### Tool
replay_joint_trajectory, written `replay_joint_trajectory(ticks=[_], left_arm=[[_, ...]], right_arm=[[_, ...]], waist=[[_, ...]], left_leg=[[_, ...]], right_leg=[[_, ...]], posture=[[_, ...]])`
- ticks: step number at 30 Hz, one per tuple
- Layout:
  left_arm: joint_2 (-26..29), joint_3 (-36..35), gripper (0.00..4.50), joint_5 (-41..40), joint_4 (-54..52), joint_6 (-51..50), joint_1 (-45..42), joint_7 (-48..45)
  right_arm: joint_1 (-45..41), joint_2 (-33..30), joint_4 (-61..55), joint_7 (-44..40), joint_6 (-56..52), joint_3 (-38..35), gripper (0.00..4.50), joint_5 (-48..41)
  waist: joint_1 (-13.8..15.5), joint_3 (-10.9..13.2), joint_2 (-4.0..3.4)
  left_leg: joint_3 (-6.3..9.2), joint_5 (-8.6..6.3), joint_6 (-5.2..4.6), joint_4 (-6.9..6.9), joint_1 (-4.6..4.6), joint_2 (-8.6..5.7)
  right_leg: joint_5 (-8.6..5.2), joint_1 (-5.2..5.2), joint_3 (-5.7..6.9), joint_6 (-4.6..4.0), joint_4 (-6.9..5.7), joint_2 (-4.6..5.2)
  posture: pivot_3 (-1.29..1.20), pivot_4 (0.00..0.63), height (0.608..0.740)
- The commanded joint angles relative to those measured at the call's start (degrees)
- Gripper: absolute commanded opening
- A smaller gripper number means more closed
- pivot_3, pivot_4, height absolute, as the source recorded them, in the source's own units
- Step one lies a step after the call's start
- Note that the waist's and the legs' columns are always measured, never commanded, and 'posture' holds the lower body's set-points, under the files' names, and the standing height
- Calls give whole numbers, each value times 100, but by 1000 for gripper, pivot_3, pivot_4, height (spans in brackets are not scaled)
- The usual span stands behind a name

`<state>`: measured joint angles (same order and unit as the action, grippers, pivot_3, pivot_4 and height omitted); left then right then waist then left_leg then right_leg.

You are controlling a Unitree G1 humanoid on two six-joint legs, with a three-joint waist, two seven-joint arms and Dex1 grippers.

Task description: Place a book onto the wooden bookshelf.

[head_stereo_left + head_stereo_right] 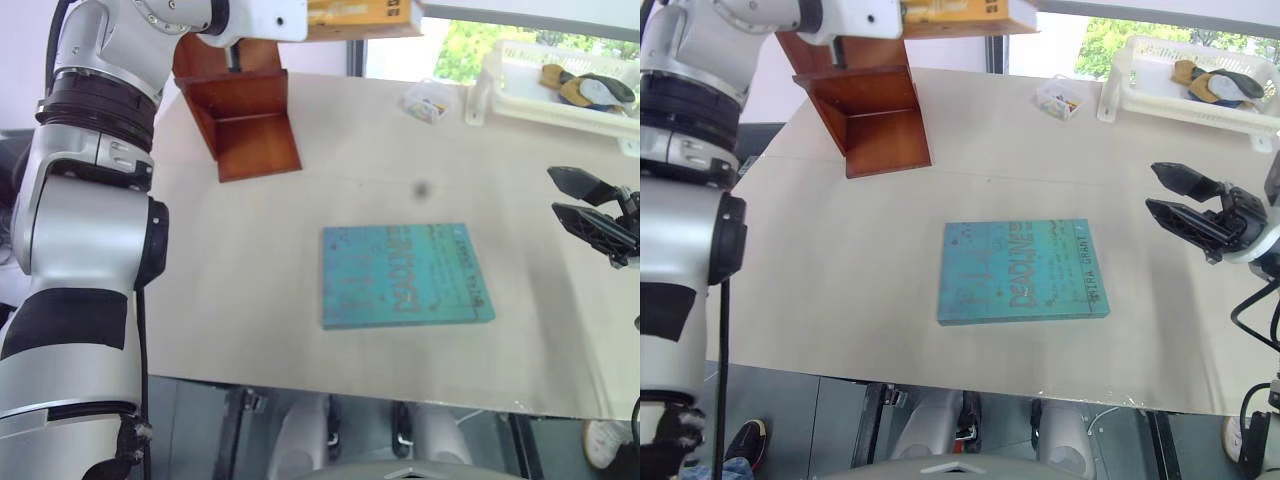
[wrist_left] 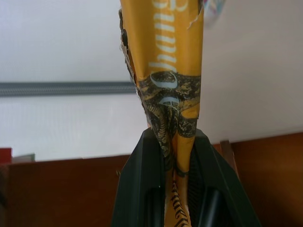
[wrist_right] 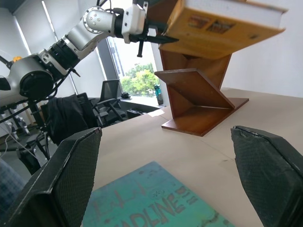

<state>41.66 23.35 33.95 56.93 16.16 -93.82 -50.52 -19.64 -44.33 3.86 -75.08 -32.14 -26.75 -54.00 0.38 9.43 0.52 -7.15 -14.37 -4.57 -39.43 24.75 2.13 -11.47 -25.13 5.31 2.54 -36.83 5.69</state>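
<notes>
Pale and wide, our worktop [image 1: 840, 290] runs back to a window with green trees behind it, and a teal-blue book [image 1: 1018, 271] lies flat near its middle. At the far left stands the wooden bookshelf [image 1: 868, 115], a small reddish-brown unit with slanted panels and an open compartment facing us. We hold the book [image 3: 222, 26], the thick yellow-orange paperback, up in the air above the bookshelf: our left gripper [image 3: 152, 35] is clenched on one edge of it, and the left wrist view shows the cover pinched tight between the two black fingers [image 2: 142, 189], with the brown wood of the shelf below. From the right wrist view the book hangs roughly level and apart from the shelf's top, not yet resting on any panel. Our right gripper [image 1: 1185, 205] waits over the right side of the worktop with its jaws spread and nothing between them, near the teal-blue book but not touching it. Beyond it sit a white plastic basket [image 1: 1140, 85] with something yellow and dark inside and a small clear box [image 1: 1060, 98]. We judge that the carry is nearly done and the placing step is in hand. Next we would need to bring the book down onto a shelf surface, keep it steady so that it does not slide off the sloping wood, and only then loosen our grip.
</notes>
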Motion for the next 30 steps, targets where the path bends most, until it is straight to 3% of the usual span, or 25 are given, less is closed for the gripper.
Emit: replay_joint_trajectory(ticks=[1, 6, 19, 24, 25, 26, 30], left_arm=[[304, 96, 116, 321, 111, -140, -277, 220], [468, 279, 116, 662, 317, -377, -304, 254], [472, 280, 116, 660, 304, -695, -202, 18], [510, 396, 116, 887, 342, -706, -300, 400], [518, 409, 607, 902, 351, -708, -302, 410], [522, 425, 607, 919, 362, -700, -303, 396], [518, 398, 2570, 915, 408, -626, -272, 335]], right_arm=[[-41, -20, -59, -42, 101, -153, 4500, -59], [-5, 79, -130, 5, 117, -124, 4500, -57], [-15, 75, -142, 46, 134, -163, 4500, -44], [-17, 71, -149, 70, 147, -164, 4500, -54], [-18, 67, -145, 76, 168, -160, 4500, -36], [-20, 60, -140, 82, 190, -158, 4500, -18], [-66, 31, -123, 92, 185, -160, 4500, -28]], waist=[[-3, 0, 1], [41, 3, 5], [22, 4, 7], [12, 4, 7], [3, 4, 7], [-7, 4, 8], [-17, 4, 8]], left_leg=[[-1, 0, 0, 1, 1, 0], [-3, 0, 0, 1, 3, 0], [-6, -1, -1, -1, 5, 0], [-8, -1, -1, -1, 4, 0], [-9, -1, -1, -1, 4, 1], [-10, -1, -1, -1, 4, 1], [-12, -1, -1, -1, 3, 1]], right_leg=[[0, -1, 0, 0, 0, 0], [0, -2, 0, 1, 2, 2], [0, -4, 0, 1, -1, 4], [0, -6, -2, 0, -2, 4], [0, -6, -2, 0, -2, 4], [0, -6, -3, 0, -2, 4], [0, -7, -4, 0, -3, 4]], posture=[[0, 150, 712], [0, 150, 712], [0, 150, 712], [0, 150, 712], [0, 150, 712], [0, 150, 712], [0, 150, 712]])
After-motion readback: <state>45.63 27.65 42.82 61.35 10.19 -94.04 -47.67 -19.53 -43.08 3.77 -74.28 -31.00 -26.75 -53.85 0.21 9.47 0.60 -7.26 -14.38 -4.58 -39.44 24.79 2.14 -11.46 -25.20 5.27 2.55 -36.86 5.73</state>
